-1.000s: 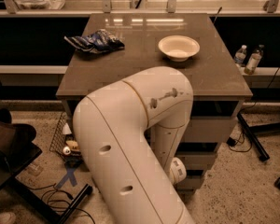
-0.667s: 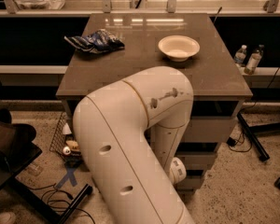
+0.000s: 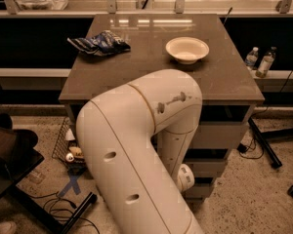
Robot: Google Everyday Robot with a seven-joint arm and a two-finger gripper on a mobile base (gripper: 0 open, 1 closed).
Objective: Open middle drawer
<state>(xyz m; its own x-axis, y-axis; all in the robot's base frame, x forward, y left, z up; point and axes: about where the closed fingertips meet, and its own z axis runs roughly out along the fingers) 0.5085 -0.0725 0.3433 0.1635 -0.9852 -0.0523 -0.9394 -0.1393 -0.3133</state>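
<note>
The cabinet under the brown tabletop (image 3: 224, 82) has three pale drawer fronts stacked on its near side. Only the right part of the middle drawer (image 3: 211, 168) shows, below the taller top drawer (image 3: 222, 134) and above the lowest drawer (image 3: 201, 191). Its black handle is hidden behind my arm. My large white arm (image 3: 136, 145) bends down in front of the drawers, with a round wrist joint (image 3: 185, 177) at the height of the middle drawer. My gripper is hidden behind the arm, somewhere by the drawer fronts.
A white bowl (image 3: 187, 49) and a crumpled blue chip bag (image 3: 98, 43) lie on the tabletop. Two bottles (image 3: 260, 61) stand on the right ledge. A wire basket (image 3: 71, 147) with clutter, cables and a dark chair (image 3: 12, 155) are on the left floor.
</note>
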